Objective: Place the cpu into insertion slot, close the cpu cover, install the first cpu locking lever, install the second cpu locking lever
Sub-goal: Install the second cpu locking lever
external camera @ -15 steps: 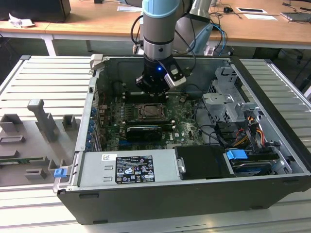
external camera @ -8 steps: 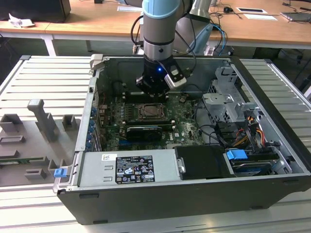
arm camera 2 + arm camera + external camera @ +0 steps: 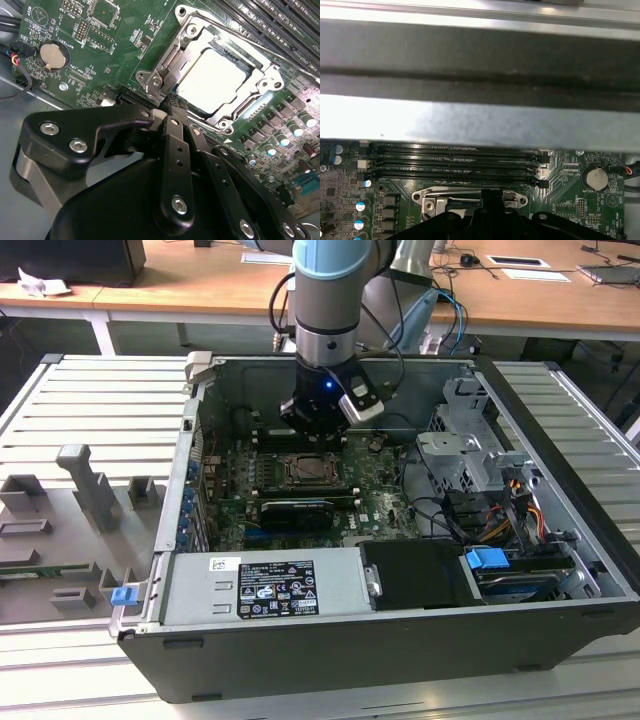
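Note:
The cpu lies in the insertion slot, its pale face showing through the window of the cpu cover, which lies flat over it. In the second wrist view my gripper is shut, its black fingers pressed together with nothing between them. Its tips sit at a corner of the slot's silvery frame. In the exterior view the gripper hangs just above the back edge of the slot inside the open computer case.
Long black memory slots run beside the socket. A coin battery sits on the green board. The case's metal wall rises close behind. A power supply, a drive cage and cables crowd the case.

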You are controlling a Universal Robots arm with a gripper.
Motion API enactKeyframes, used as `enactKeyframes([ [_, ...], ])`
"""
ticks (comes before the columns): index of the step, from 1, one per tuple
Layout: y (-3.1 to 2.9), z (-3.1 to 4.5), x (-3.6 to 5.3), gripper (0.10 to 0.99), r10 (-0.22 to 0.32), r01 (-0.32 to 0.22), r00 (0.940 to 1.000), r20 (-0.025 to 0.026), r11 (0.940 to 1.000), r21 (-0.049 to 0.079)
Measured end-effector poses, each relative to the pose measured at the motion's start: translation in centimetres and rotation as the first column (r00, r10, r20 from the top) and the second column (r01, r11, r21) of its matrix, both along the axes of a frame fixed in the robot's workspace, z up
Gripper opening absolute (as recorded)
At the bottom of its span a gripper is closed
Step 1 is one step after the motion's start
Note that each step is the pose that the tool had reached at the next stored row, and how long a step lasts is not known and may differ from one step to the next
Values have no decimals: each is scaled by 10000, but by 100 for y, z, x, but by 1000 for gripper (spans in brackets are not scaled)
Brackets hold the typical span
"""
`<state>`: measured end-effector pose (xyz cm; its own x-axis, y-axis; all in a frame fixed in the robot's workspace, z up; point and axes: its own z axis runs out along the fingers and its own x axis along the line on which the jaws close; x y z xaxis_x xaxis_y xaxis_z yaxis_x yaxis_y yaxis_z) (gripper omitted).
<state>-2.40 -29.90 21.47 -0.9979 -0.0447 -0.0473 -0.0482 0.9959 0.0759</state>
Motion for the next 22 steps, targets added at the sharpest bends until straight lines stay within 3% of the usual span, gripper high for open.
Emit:
enactKeyframes([
  [22, -94, 18, 0, 106, 0, 0, 10000, 0, 10000, -7],
])
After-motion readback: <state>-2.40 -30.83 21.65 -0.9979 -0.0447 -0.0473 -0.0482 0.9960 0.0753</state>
